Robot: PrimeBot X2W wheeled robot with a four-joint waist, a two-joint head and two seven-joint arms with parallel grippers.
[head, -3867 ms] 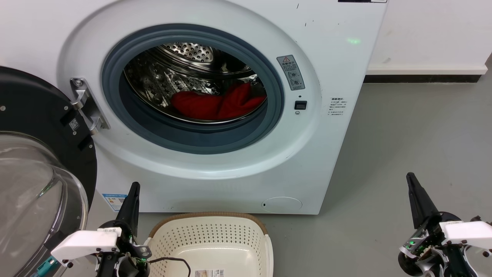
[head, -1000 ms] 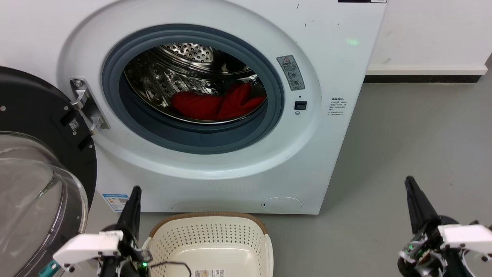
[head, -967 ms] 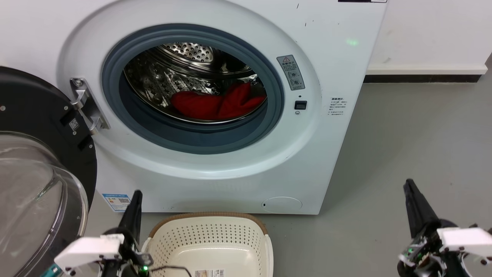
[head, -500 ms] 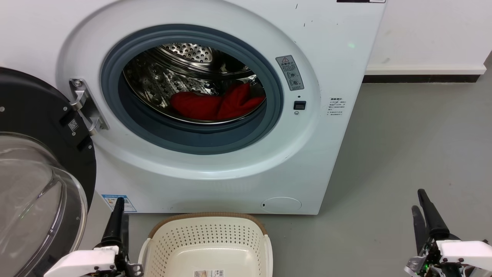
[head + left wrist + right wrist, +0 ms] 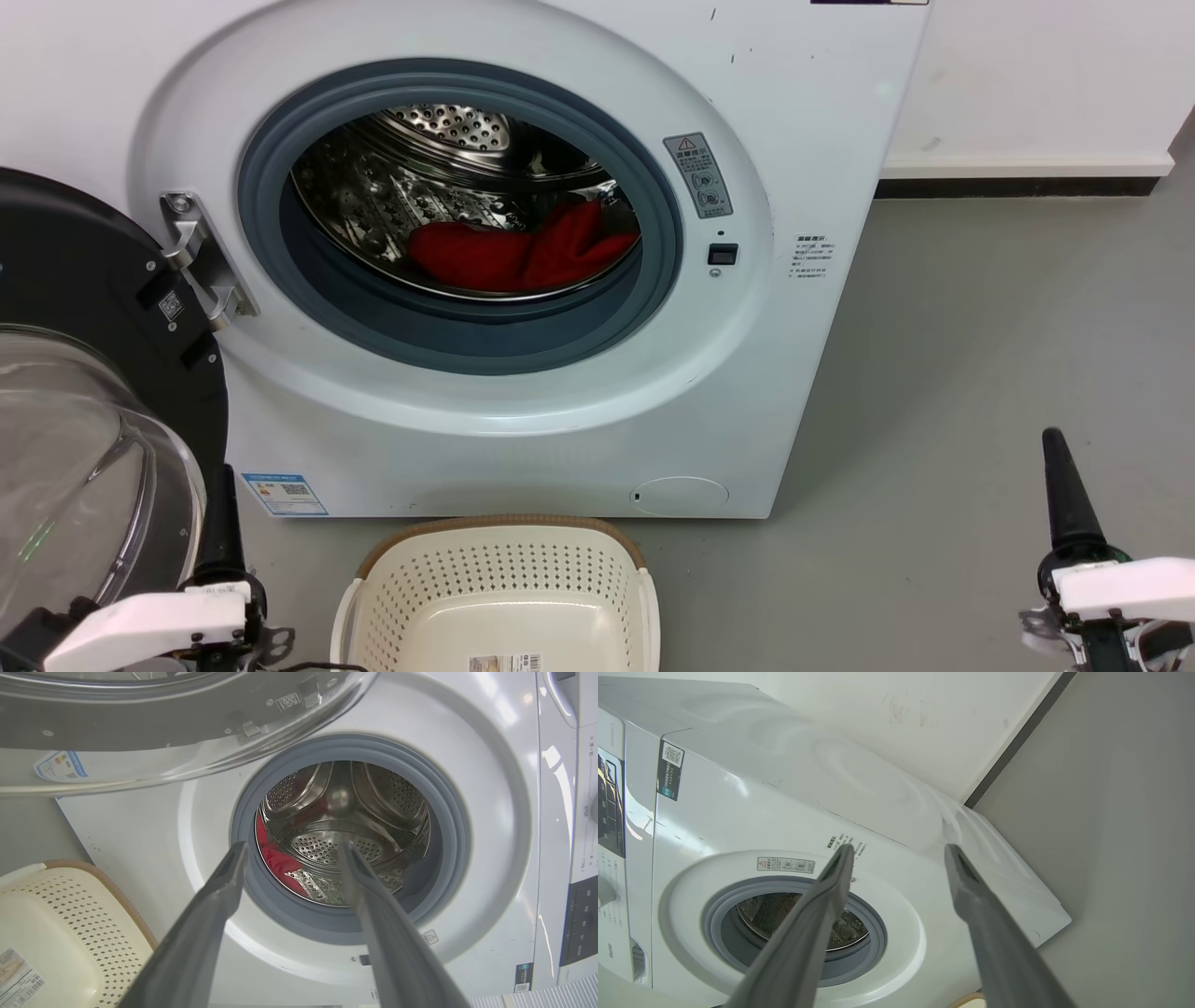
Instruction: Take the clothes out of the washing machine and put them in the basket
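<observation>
The white washing machine [image 5: 560, 448] stands before me with its porthole uncovered. The red clothes [image 5: 523, 254] lie bunched at the bottom of the steel drum. In the left wrist view the clothes [image 5: 275, 861] show at the drum's left side. The cream basket [image 5: 504, 579] sits on the floor just below the machine, with nothing in it. My left gripper [image 5: 220, 476] hangs left of the basket, beside the door glass, open and holding nothing [image 5: 293, 843]. My right gripper [image 5: 1053, 437] is far right above bare floor, also open [image 5: 900, 847].
The black-framed glass door [image 5: 84, 280] is swung wide to the left and crowds the left arm; the door [image 5: 140, 718] spans the top of the left wrist view. Grey floor [image 5: 980, 355] stretches right of the machine to a white wall with a dark skirting.
Both grippers have swung outward: the left one leftward away from the basket toward the door glass, the right one further right. The head view has shifted slightly. Clothes and basket have not moved.
</observation>
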